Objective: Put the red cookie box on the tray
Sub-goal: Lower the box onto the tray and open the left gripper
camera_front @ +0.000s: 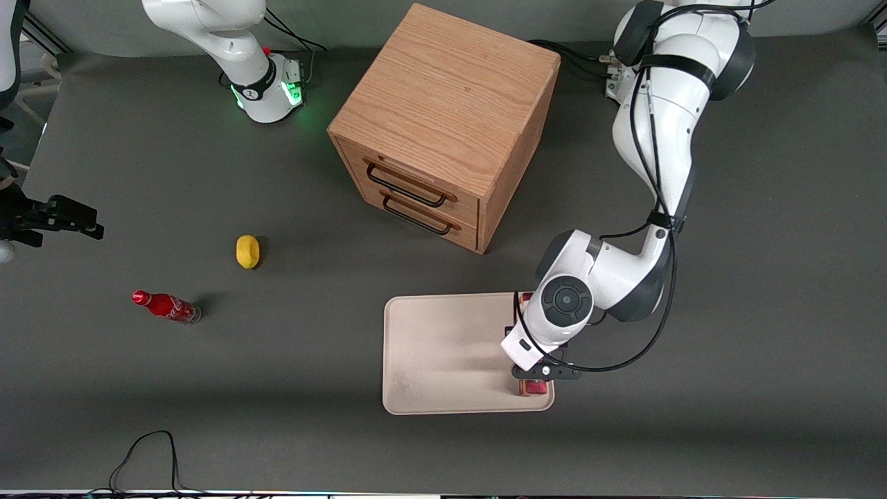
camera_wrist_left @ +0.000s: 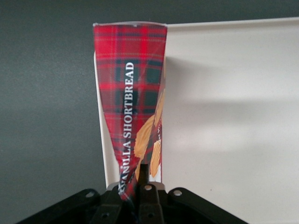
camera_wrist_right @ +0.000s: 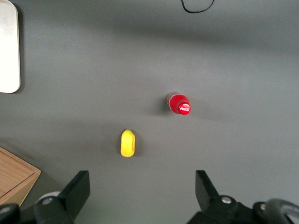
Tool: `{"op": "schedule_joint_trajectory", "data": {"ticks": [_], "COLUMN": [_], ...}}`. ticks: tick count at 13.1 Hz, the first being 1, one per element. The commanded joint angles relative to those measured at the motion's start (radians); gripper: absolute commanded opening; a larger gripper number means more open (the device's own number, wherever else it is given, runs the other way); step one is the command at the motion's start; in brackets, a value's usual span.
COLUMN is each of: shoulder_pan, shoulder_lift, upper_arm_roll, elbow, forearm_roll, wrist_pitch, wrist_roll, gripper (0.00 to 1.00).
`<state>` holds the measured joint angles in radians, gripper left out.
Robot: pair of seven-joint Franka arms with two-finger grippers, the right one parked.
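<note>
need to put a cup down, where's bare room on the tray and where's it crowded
Most of the tray is bare, from the rim nearest the soda bottle up to the gripper. Its working-arm edge is crowded: the gripper holds the red cookie box there.

1. Dark grey desk carries everything.
2. Wooden drawer cabinet stands mid-desk.
3. Cream tray lies nearer the front camera than the cabinet.
4. Yellow lemon and red soda bottle sit toward the parked arm's end.
5. The hand hovers over the tray's edge.
</note>
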<state>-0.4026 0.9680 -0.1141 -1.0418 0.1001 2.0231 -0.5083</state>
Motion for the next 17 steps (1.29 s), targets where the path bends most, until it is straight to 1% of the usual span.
{"op": "schedule_joint_trajectory", "data": {"ticks": [1,4,5,6,7,10,12,16,17], "shoulder_pan": [-0.012,-0.012,-0.012,-0.013,-0.015,-0.013,-0.009,0.004,0.008], "shoulder_lift": [0.006,0.008,0.008,0.006,0.002,-0.014,-0.053,-0.227,-0.291], "upper_arm_roll": [0.007,0.008,0.008,0.008,0.008,0.007,0.005,0.001,0.004], "elbow": [0.008,-0.004,-0.006,-0.01,-0.015,-0.014,-0.01,-0.007,-0.018], "forearm_roll": [0.024,0.03,0.056,0.073,0.075,0.076,0.063,0.046,0.02], "wrist_pitch": [0.014,0.012,0.009,0.009,0.002,-0.015,-0.09,-0.343,-0.395], "wrist_roll": [-0.036,-0.03,-0.026,-0.027,-0.029,-0.03,-0.033,-0.029,-0.026], "gripper": [0.0,0.0,0.33,0.8,1.0,1.0,1.0,1.0,1.0]}}
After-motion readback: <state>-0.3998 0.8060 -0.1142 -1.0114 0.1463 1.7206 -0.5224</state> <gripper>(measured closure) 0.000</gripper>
